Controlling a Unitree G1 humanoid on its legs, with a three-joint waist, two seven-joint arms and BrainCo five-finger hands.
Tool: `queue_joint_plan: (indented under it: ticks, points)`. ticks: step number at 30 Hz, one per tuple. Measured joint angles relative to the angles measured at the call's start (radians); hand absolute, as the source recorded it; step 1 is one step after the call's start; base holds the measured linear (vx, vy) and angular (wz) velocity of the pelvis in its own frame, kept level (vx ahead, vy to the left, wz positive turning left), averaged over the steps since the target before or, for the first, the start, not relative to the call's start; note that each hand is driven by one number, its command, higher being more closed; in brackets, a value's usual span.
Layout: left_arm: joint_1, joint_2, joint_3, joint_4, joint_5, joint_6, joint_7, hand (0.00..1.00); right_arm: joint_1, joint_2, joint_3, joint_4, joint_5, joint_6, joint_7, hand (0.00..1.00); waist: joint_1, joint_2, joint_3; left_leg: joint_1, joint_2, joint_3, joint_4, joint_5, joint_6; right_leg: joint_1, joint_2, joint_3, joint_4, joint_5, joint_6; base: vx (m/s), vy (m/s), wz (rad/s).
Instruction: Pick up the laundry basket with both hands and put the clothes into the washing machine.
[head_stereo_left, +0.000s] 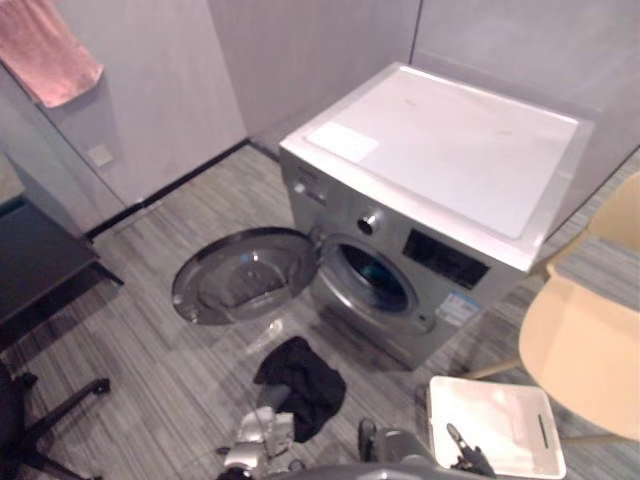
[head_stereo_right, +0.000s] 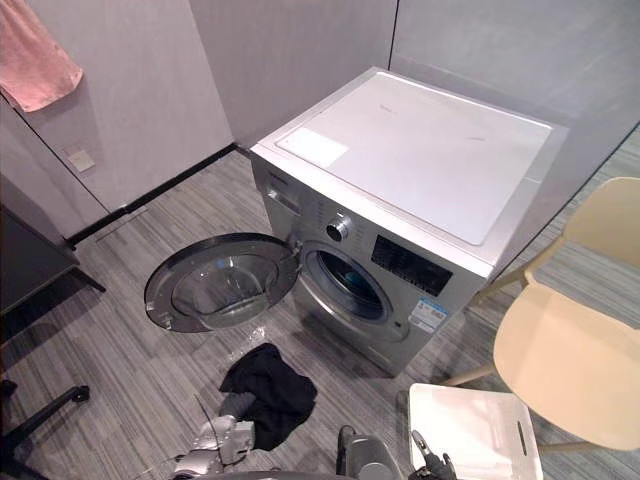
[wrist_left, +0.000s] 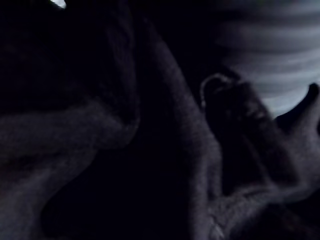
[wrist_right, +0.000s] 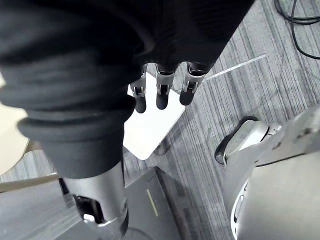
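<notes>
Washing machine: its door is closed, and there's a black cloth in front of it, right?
Not quite. The washing machine has its door swung wide open, not closed, as the left eye view shows. The black cloth really is in front of it.
</notes>
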Motion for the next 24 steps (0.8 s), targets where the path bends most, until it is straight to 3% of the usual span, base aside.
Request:
queue_joint_plan:
  ticks: [1,2,4,7,8,10,12,13,14,15,17,18,21,24]
  points:
    - [0.007,-0.007,0.000,-0.002,0.008,0.004,0.000,1.00,0.018,0.005,-0.004,-0.026,0.013,-0.001,0.000,0.00,-0.001,-0.001,0.001,-0.031,0.043,-0.010,0.177,-0.069,-0.028,0.058,0.017,-0.009,-0.023,-0.019,0.000,0.23,-0.134,0.10]
    - [0.010,-0.011,0.003,-0.010,0.008,0.004,0.000,1.00,0.028,0.011,-0.003,-0.035,0.014,-0.002,0.000,0.00,0.001,-0.004,0.003,-0.075,0.074,-0.019,0.321,-0.097,-0.038,0.090,0.025,-0.013,-0.035,-0.030,0.002,0.25,-0.153,0.14]
    - [0.043,-0.027,0.012,-0.076,0.007,0.004,-0.001,1.00,0.034,0.011,0.021,-0.058,0.021,-0.001,-0.001,0.00,0.012,0.000,0.008,-0.265,0.178,-0.098,0.846,-0.049,-0.011,0.190,0.060,-0.009,-0.050,-0.058,-0.037,0.21,-0.067,-0.03]
    - [0.082,-0.029,0.012,-0.146,0.006,0.002,-0.011,1.00,0.025,-0.004,0.054,-0.070,0.020,-0.003,-0.006,0.00,0.038,0.012,0.005,-0.359,0.192,-0.108,1.013,-0.058,-0.010,0.263,0.066,0.050,-0.071,-0.082,-0.060,0.31,0.099,-0.55]
    - [0.090,-0.025,0.020,-0.168,0.005,0.000,-0.012,1.00,0.011,-0.003,0.056,-0.069,0.021,-0.002,-0.009,0.00,0.056,0.012,0.004,-0.382,0.191,-0.056,0.931,-0.073,0.012,0.277,0.051,0.088,-0.089,-0.075,-0.049,0.28,0.134,-0.82]
    - [0.094,-0.023,0.039,-0.169,0.005,-0.002,-0.012,1.00,-0.005,0.002,0.055,-0.067,0.020,-0.002,-0.011,0.00,0.058,0.005,0.006,-0.384,0.173,-0.022,0.756,-0.084,0.030,0.293,0.026,0.121,-0.102,-0.071,-0.042,0.30,0.179,-0.66]
    - [0.102,-0.023,0.056,-0.169,-0.008,-0.002,-0.009,1.00,-0.025,0.010,0.054,-0.069,0.019,-0.003,-0.014,0.00,0.062,-0.011,0.013,-0.372,0.128,-0.041,0.492,-0.074,0.028,0.297,-0.021,0.162,-0.103,-0.072,-0.013,0.34,0.251,-0.64]
    - [0.109,-0.024,0.056,-0.169,-0.014,-0.003,-0.002,1.00,-0.025,0.009,0.052,-0.066,0.018,-0.004,-0.016,0.00,0.064,-0.011,0.012,-0.350,0.097,-0.113,0.310,-0.012,0.033,0.296,-0.044,0.192,-0.098,-0.083,0.019,0.40,0.427,-0.90]
    - [0.119,-0.029,0.056,-0.164,-0.015,-0.006,0.003,1.00,-0.025,-0.016,0.057,-0.066,0.007,-0.005,-0.019,0.00,0.072,0.026,0.004,-0.341,0.104,-0.221,0.186,0.202,0.066,0.292,-0.050,0.238,-0.075,-0.120,0.073,0.39,0.460,-0.93]
    - [0.119,-0.027,0.056,-0.155,-0.016,-0.005,0.004,1.00,-0.031,-0.020,0.059,-0.058,0.005,-0.007,-0.020,0.00,0.074,0.022,0.006,-0.333,0.091,-0.243,0.201,0.165,-0.010,0.287,-0.056,0.253,-0.056,-0.141,0.094,0.31,0.406,-0.69]
    - [0.096,0.001,0.056,-0.129,-0.034,-0.007,0.011,1.00,-0.036,-0.016,0.065,-0.041,-0.002,-0.008,-0.018,0.00,0.053,-0.022,0.012,-0.339,0.040,-0.221,0.227,0.140,0.011,0.252,-0.119,0.275,-0.007,-0.150,0.104,0.15,0.328,-0.21]
    - [0.081,0.022,0.056,-0.121,-0.036,-0.007,0.021,1.00,-0.034,-0.014,0.062,-0.028,-0.002,-0.009,-0.019,0.00,0.058,-0.031,0.011,-0.335,0.036,-0.195,0.242,0.100,0.018,0.252,-0.131,0.307,-0.010,-0.141,0.118,0.11,0.341,-0.37]
    - [0.082,0.070,0.045,-0.115,-0.036,-0.008,0.026,1.00,-0.034,-0.010,0.065,-0.008,-0.002,-0.008,-0.014,0.00,0.053,-0.039,0.002,-0.317,0.030,-0.138,0.218,0.072,0.015,0.245,-0.148,0.346,-0.042,-0.103,0.158,0.00,0.223,-0.53]
    - [0.056,0.092,-0.026,-0.092,-0.036,-0.016,0.023,1.00,-0.025,-0.013,0.045,0.013,0.012,-0.010,-0.005,0.00,0.052,-0.035,-0.002,-0.328,0.025,-0.092,0.230,0.055,0.020,0.234,-0.186,0.366,-0.108,-0.092,0.174,-0.08,0.116,-0.46]
